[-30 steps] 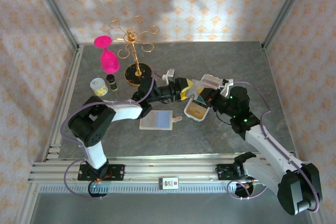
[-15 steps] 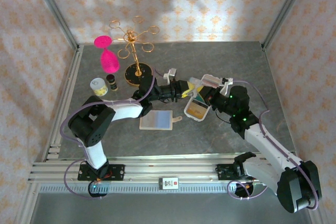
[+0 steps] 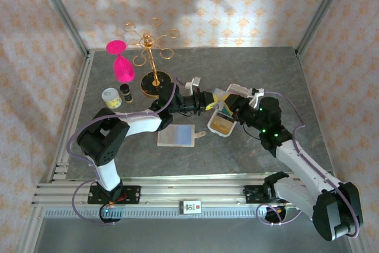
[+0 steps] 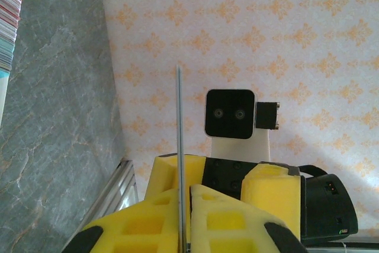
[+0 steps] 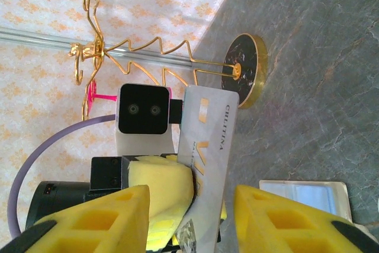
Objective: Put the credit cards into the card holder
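A: Got the left gripper (image 4: 185, 211) pinched tight on a silver credit card (image 5: 207, 140), gripped at one end and held up off the grey table (image 3: 254, 63)

B: Seen edge-on from the left wrist, then?

A: Yes, just a thin line rising from between the yellow foam fingers (image 4: 237, 223), with the right wrist's camera block (image 4: 231, 114) straight behind

B: And the right gripper (image 5: 192, 205)?

A: Spread wide, gripping nothing. From its own wrist, shows the card standing in the gap between the pads; cannot tell about contact with either one

B: Facing each other?

A: Nose to nose over the middle of the table in the top view, just beyond an open white-rimmed box (image 3: 222, 124) with an orange face inside

B: Anything else near?

A: Spotted a flat pale-blue sleeve (image 3: 176, 136) lying left of the box, apart from it. Cannot tell which of the two serves as card holder. Also a row of coloured card edges (image 4: 10, 16) at the corner of the left wrist view, down on the table

B: Further back?

A: Found a gold wire rack (image 3: 151, 45) on a round black base, a pink glass (image 3: 120, 66) at one of its arms, plus a small tub (image 3: 111, 97) and a dark little bottle (image 3: 126, 91) close by
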{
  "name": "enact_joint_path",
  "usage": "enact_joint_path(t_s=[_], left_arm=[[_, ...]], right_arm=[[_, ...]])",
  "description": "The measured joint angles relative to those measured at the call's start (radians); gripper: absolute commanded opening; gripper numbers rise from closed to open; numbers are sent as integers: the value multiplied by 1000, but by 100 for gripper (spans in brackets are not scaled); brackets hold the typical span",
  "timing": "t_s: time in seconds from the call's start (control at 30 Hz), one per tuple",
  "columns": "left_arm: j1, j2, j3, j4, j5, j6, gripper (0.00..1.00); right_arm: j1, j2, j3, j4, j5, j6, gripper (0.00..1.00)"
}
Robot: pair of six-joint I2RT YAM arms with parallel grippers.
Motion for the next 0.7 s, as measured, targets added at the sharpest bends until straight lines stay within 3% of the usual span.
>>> enact_joint_path(t_s=[0.13,0.5,0.7], left_arm=[[0,0,0,12,10,-1,19],[0,0,0,84,32,-21,21],[0,0,0,101,33,-35,20]], right_arm=[[0,26,14,3,10,2,41],[0,71,47,5,10,-3,40],[0,71,51,-18,10,-25,30]])
